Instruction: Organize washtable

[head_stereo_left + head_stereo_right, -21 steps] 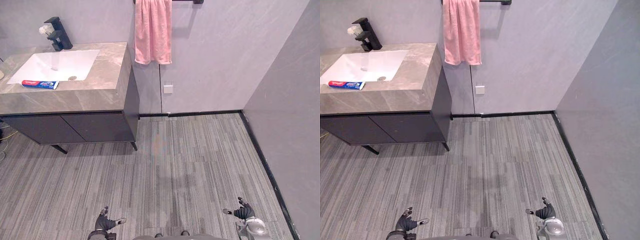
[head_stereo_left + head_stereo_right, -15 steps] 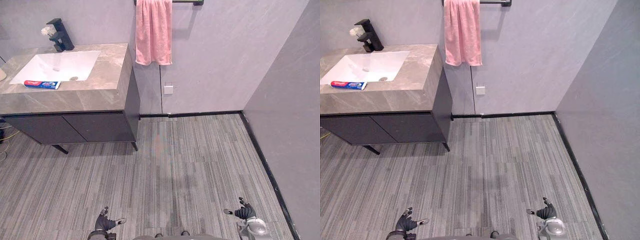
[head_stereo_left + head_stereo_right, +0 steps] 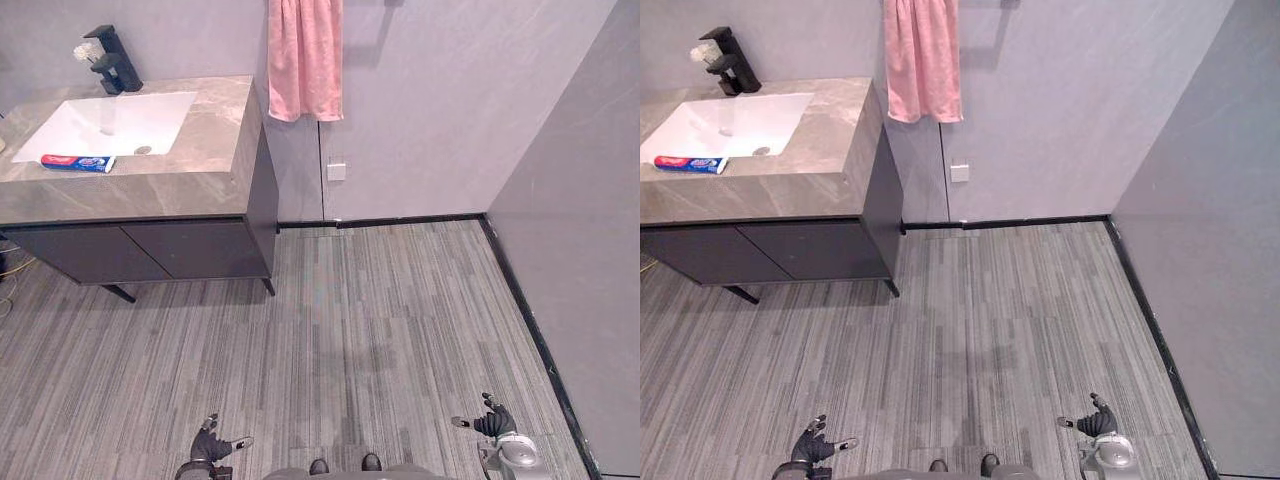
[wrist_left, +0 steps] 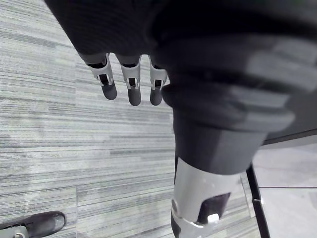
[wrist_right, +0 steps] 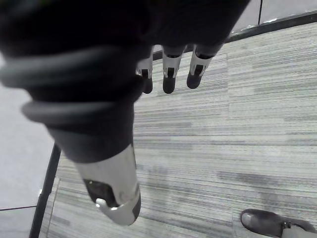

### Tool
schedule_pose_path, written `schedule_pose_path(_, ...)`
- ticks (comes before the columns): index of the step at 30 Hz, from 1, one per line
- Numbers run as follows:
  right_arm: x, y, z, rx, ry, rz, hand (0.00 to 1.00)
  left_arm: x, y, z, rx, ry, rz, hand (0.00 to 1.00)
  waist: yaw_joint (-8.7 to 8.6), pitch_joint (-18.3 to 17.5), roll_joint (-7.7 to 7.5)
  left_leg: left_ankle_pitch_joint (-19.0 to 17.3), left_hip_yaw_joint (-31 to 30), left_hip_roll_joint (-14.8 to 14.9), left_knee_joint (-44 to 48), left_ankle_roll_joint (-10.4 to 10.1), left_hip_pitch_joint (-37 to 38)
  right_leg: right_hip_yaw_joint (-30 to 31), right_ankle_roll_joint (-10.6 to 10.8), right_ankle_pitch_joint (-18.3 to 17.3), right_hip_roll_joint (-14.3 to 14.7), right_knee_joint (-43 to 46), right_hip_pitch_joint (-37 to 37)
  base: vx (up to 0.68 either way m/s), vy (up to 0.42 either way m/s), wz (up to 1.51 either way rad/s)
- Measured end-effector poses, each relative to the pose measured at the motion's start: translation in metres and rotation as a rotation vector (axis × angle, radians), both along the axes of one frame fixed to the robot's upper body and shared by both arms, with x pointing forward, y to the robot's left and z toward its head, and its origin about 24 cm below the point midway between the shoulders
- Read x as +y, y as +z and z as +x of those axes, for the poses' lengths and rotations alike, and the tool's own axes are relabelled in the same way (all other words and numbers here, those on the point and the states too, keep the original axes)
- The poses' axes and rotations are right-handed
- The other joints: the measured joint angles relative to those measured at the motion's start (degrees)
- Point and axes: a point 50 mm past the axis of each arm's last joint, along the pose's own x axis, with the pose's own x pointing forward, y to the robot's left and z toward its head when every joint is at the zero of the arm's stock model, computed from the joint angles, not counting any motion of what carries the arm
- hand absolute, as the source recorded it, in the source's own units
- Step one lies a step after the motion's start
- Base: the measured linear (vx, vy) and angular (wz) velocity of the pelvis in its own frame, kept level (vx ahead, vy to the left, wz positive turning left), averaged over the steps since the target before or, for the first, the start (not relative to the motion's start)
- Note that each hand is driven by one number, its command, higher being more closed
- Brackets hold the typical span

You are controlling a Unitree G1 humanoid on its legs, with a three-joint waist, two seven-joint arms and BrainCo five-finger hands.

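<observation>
while left hand (image 3: 208,446) and right hand (image 3: 492,424) hang loose-fingered, empty, the flat red-and-blue toothpaste box (image 3: 78,162) far ahead seems light, stiff: pinch mid-length.

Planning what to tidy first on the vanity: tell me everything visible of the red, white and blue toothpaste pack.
The red, white and blue toothpaste pack is long, slim and box-like, red at one end, blue toward the other; carton or tube cannot be told. It lies flat on the grey stone-look countertop, at the front rim of the white rectangular basin, lengthwise along that rim. Nothing else touches it.
</observation>
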Motion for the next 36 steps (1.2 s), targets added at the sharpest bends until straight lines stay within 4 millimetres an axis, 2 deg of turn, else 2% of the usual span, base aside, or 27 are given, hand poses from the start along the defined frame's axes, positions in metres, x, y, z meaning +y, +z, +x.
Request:
schedule_pose_path(10, -0.001, 0.002, 0.004, -0.015, -0.02, 0.008, 0.0, -0.001, 0.0, 0.002, -0.006, 0.002, -0.004, 0.0, 0.05, 0.0, -0.02, -0.1, 1.8, 0.1, 1.1, 0.0, -1.5, 1.2, 0.2, -0.2, 0.0, 0.8, -1.9, 0.05, -0.018, -0.1)
schedule_pose_path(13, 0.0, 0.003, 0.008, -0.029, -0.036, 0.02, 0.0, -0.001, 0.0, 0.002, -0.007, 0.001, -0.005, 0.0, 0.28, 0.2, 0.17, -2.3, 3.0, 0.5, 4.4, 0.2, -3.5, 2.6, 1.0, -1.0, 0.2, 2.4, -3.3, 0.05, 0.0, -0.21)
schedule_pose_path(15, 0.003, 0.003, 0.013, -0.047, -0.043, 0.038, 0.0, 0.0, 0.001, 0.002, -0.009, 0.003, -0.003, 0.0, 0.33, 0.5, 0.48, -5.8, 4.5, 1.1, 8.9, 1.1, -5.1, 3.7, 1.4, -3.8, 0.7, 7.3, -5.6, 0.02, 0.019, -0.3)
schedule_pose_path(18, 0.007, 0.003, 0.014, -0.054, -0.05, 0.052, 0.0, 0.0, 0.005, 0.009, -0.043, -0.005, 0.001, 0.0, 0.33, 0.9, 0.66, -9.0, 6.1, 1.0, 12.5, 2.1, -6.0, 4.6, 2.4, -8.4, 0.4, 16.4, -9.5, 0.01, 0.046, -0.24)
schedule_pose_path(20, 0.011, 0.002, 0.015, -0.059, -0.055, 0.067, 0.0, 0.002, 0.009, 0.015, -0.071, -0.002, 0.004, 0.0, 0.72, 1.8, 0.29, -10.7, 7.5, 0.4, 14.7, 2.7, -6.2, 4.9, 5.3, -11.6, -0.3, 27.5, -14.2, 0.01, 0.063, -0.25)
schedule_pose_path(21, 0.013, 0.001, 0.014, -0.055, -0.056, 0.074, 0.0, 0.002, 0.009, 0.017, -0.076, -0.003, 0.003, 0.0, 0.58, 2.3, 0.27, -11.4, 7.5, 0.0, 15.2, 3.6, -5.5, 4.1, 6.0, -12.0, -0.8, 35.3, -17.5, 0.04, 0.061, -0.12)
schedule_pose_path(23, 0.015, -0.001, 0.012, -0.036, -0.059, 0.082, 0.0, 0.003, 0.011, 0.022, -0.085, -0.018, 0.011, 0.0, 0.22, 3.3, -0.27, -12.7, 7.3, -0.7, 14.6, 4.3, -3.0, 0.7, 5.0, -13.6, -3.0, 44.8, -21.5, 0.12, 0.048, -0.02)
schedule_pose_path(25, 0.016, -0.001, 0.013, -0.036, -0.055, 0.081, 0.0, 0.003, 0.012, 0.024, -0.087, -0.037, 0.014, 0.0, 0.31, 3.4, -0.44, -13.6, 7.2, -0.7, 13.7, 4.0, -1.2, -2.4, 5.1, -14.9, -4.5, 45.7, -24.0, 0.18, 0.024, -0.09)
schedule_pose_path(27, 0.016, 0.0, 0.015, -0.039, -0.047, 0.079, 0.0, 0.001, 0.013, 0.03, -0.1, -0.044, 0.012, 0.0, 0.15, 3.6, -0.23, -14.3, 6.8, 0.6, 12.7, 3.4, 0.1, -4.8, 5.0, -14.8, -4.4, 41.5, -26.5, 0.25, -0.043, 0.06)
schedule_pose_path(29, 0.014, 0.0, 0.015, -0.038, -0.048, 0.074, 0.0, -0.001, 0.016, 0.039, -0.125, -0.039, 0.001, 0.0, -0.67, 4.2, 0.62, -14.9, 5.4, 3.1, 11.5, 2.4, 1.7, -8.0, 3.8, -13.3, -3.6, 34.7, -28.9, 0.39, -0.135, 0.34)
schedule_pose_path(30, 0.012, -0.001, 0.01, -0.027, -0.051, 0.068, 0.0, -0.001, 0.015, 0.036, -0.118, -0.043, 0.001, 0.0, -1.58, 4.0, 0.16, -14.8, 4.4, 3.9, 10.4, 0.3, 3.8, -8.2, 2.6, -9.1, -3.1, 28.3, -28.7, 0.44, -0.154, 0.51)
schedule_pose_path(31, 0.009, -0.003, 0.003, -0.011, -0.059, 0.064, 0.0, -0.001, 0.014, 0.035, -0.114, -0.046, 0.001, 0.0, -1.71, 3.5, -0.63, -15.5, 3.7, 4.0, 11.2, -1.0, 4.5, -8.6, 0.5, -3.5, -3.9, 27.9, -28.3, 0.51, -0.179, 0.41)
schedule_pose_path(32, 0.006, -0.003, 0.0, -0.002, -0.069, 0.058, 0.0, -0.004, 0.014, 0.035, -0.113, -0.044, -0.008, 0.0, -1.66, 3.4, 0.06, -16.1, 3.4, 5.4, 13.3, -2.0, 5.2, -9.8, -1.6, -4.3, -3.5, 29.6, -27.7, 0.55, -0.2, 0.17)
schedule_pose_path(34, 0.007, -0.003, 0.001, -0.007, -0.067, 0.061, 0.0, -0.005, 0.014, 0.037, -0.119, -0.042, -0.013, 0.0, -1.54, 3.3, 0.16, -14.6, 2.8, 6.9, 22.5, -4.4, 1.4, -10.2, -2.9, -6.3, -2.4, 28.4, -26.0, 0.54, -0.208, 0.06)
schedule_pose_path(35, 0.008, -0.001, 0.004, -0.018, -0.063, 0.061, 0.0, -0.01, 0.013, 0.039, -0.126, -0.041, -0.026, 0.0, -1.61, 3.7, 0.61, -10.8, 2.4, 8.8, 35.6, -6.7, -4.0, -10.6, -3.5, -6.6, -1.3, 25.4, -22.4, 0.53, -0.211, 0.06)
schedule_pose_path(36, 0.01, 0.0, 0.005, -0.029, -0.058, 0.065, 0.0, -0.016, 0.011, 0.037, -0.123, -0.037, -0.044, 0.0, -1.3, 4.2, 1.16, -7.4, 2.3, 11.6, 48.6, -6.1, -8.5, -10.6, -3.8, -6.7, 0.2, 21.6, -17.1, 0.54, -0.197, 0.02)
